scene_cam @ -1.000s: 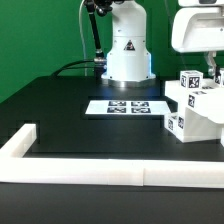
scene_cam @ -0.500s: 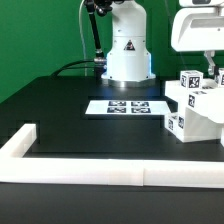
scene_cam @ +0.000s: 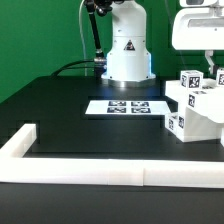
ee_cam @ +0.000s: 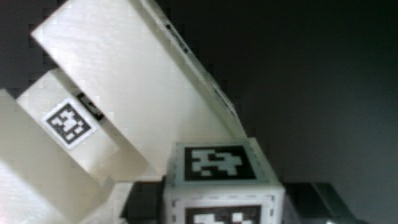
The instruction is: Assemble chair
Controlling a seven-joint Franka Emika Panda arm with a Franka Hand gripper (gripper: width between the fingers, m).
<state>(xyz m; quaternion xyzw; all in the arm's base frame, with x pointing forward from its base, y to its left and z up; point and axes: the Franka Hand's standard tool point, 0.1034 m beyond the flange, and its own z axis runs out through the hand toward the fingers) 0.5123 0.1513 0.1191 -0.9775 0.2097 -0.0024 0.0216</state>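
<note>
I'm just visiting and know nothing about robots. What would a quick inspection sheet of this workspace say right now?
Surface: black table, with a long white border rail along its near edge.
Job's things: the chair, a chunky white assembly with square tags, stands at the exterior view's right; the wrist view shows its white panels close up.
Clutter: nothing seen; only the marker board lies flat mid-table.
Grippers: the gripper is closed on a tagged cube-ended piece of the chair; dark fingers show on either side.
Cables: black cables run beside the robot base.
Surroundings: green backdrop.
</note>
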